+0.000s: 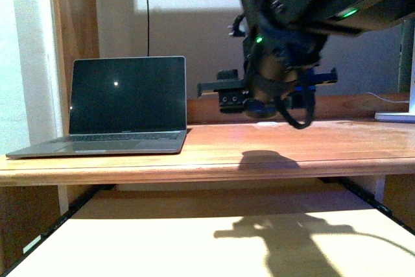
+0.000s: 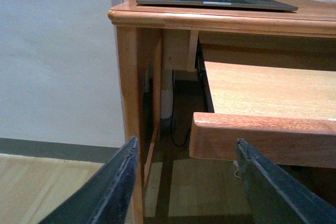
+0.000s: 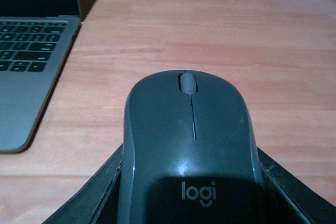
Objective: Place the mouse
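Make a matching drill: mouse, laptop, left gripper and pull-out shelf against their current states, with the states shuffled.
Things:
1. mouse
2. laptop
3. left gripper
4. pull-out shelf

States:
A. pulled out below the desktop
B. open, holding nothing
C. between the fingers of the right gripper
D. lid up, screen dark

Pairs: 1-C, 2-D, 3-B, 4-A
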Controlling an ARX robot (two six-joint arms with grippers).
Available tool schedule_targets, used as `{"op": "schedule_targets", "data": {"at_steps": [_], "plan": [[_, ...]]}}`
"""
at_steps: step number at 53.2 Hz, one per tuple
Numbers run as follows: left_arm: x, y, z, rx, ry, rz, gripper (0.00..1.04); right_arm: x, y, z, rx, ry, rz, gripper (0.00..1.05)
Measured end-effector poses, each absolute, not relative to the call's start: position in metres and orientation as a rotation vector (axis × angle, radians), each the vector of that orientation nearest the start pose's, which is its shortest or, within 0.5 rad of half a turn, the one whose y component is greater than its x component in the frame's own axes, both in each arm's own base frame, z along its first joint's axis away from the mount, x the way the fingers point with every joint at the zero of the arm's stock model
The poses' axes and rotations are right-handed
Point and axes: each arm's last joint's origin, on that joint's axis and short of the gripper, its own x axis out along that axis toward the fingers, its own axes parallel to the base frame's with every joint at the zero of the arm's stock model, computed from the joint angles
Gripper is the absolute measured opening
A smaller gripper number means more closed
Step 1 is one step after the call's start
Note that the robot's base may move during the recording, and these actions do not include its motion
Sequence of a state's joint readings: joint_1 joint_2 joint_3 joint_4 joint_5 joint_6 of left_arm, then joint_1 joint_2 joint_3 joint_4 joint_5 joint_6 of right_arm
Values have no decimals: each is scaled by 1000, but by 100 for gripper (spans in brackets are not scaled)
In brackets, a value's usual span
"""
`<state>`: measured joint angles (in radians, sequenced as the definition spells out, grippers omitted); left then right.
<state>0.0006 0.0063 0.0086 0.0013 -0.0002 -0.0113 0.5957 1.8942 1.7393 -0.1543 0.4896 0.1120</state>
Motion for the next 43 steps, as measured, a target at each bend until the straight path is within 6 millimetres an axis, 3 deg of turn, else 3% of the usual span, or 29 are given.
{"op": "schedule_targets", "data": {"at_steps": [11, 23, 30, 34, 39, 43], "plan": [[98, 0, 166, -11, -4, 1, 97, 427, 269, 323, -94, 323, 7, 55], [98, 0, 166, -10, -4, 1, 97, 454, 288, 308, -85, 348, 23, 55], [98, 0, 166, -10, -4, 1, 97, 455, 294, 299, -45, 307, 47, 84], [98, 0, 166, -10, -4, 1, 97, 452, 287, 298, 3, 273, 67, 98], [98, 0, 166, -10, -4, 1, 97, 441, 262, 313, 98, 191, 113, 97], [98, 0, 166, -10, -4, 1, 97, 417, 224, 340, 168, 111, 166, 97]]}}
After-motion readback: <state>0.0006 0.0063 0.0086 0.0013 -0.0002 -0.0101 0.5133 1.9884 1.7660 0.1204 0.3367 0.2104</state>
